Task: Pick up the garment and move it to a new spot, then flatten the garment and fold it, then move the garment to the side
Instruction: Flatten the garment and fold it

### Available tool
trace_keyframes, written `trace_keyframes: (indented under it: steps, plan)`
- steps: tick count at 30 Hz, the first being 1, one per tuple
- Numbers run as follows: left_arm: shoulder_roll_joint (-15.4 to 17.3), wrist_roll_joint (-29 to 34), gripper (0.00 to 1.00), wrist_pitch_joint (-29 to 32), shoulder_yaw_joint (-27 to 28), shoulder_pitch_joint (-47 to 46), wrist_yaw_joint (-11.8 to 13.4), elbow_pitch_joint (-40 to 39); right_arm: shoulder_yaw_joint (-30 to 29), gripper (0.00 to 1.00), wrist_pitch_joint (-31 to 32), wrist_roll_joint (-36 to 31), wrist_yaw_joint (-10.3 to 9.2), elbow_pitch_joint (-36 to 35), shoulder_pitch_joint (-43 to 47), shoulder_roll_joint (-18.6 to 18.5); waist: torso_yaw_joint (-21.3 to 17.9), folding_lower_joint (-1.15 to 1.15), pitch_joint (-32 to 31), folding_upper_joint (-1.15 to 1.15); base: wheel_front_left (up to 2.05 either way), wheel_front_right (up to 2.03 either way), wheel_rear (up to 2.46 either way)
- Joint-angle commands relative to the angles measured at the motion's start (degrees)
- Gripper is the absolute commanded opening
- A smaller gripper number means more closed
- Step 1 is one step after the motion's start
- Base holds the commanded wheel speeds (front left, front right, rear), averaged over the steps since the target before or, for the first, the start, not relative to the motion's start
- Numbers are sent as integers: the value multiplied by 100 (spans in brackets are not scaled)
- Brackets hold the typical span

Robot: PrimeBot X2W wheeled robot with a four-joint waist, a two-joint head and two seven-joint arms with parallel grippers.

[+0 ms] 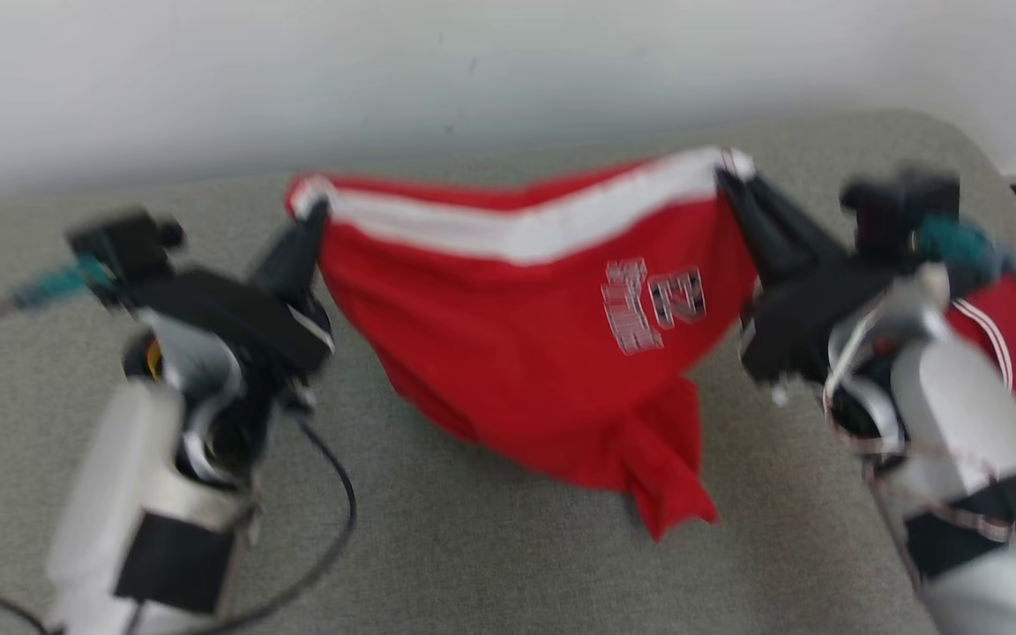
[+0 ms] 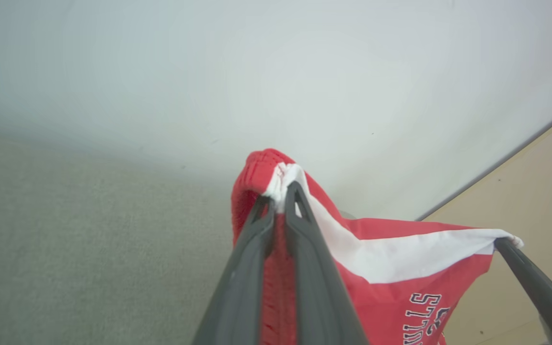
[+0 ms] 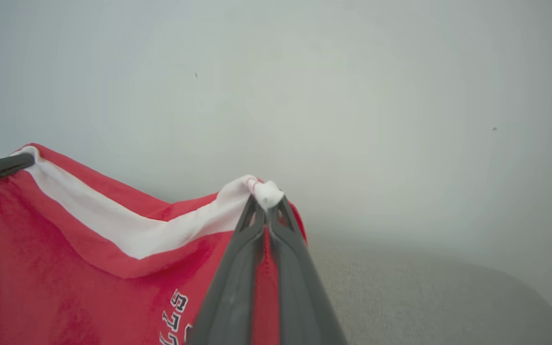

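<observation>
1. Fingers [image 2: 249,258] of the left gripper [image 1: 316,214] are clamped on one corner of the red garment [image 1: 526,370], at its white-banded edge. The right gripper [image 1: 731,179] pinches the opposite corner, its jaws together on cloth.
2. Each pinch takes only a small bite at the very tips, so spreading the arms too far would likely pull a corner free.
3. The hanging tail touches the grey surface [image 1: 473,564] and may bunch when the garment is laid down.
4. Both forearms rise from below with the fingers angled up and inward, and the garment is slung between them.

Stretched garment [image 1: 517,353] blocks middle; grey surface [image 1: 490,573] free in front; cable [image 1: 351,507] left.
</observation>
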Motion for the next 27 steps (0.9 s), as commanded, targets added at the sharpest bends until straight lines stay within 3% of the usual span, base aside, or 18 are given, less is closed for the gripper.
trace_keyframes:
  steps: [1, 8, 11, 16, 23, 27]
  plan:
    - [86, -92, 0, 83, 104, -219, 47, -77, 73, 0, 46, 118, -11, 79, -320, 21, -224, 0, 454, -1, 0, 0, 0]
    - [567, 145, 0, 288, 339, -1967, 365, -431, 531, 0, -92, 314, -12, 962, -2709, 12, -496, 0, 1661, -1, 0, 0, 0]
    - [638, 285, 0, 86, 400, -2735, 408, -460, 670, 0, -413, 32, -12, 1333, -3630, -115, -515, 0, 2099, -1, 0, 0, 0]
    - [599, 323, 0, -501, 644, -3721, 385, -335, 378, 0, -1246, -333, -12, 1881, -4754, -33, -537, 0, 2551, -1, 0, 0, 0]
    - [612, 256, 0, -1231, 796, -4402, 141, -316, -128, 0, -2336, -906, -12, 2276, -5552, -17, -478, 0, 2850, -1, 0, 0, 0]
    - [587, 113, 0, -1516, 740, -4172, 14, -130, -177, 0, -2525, -1184, -12, 2669, -5393, 126, -425, 0, 2885, -1, 0, 0, 0]
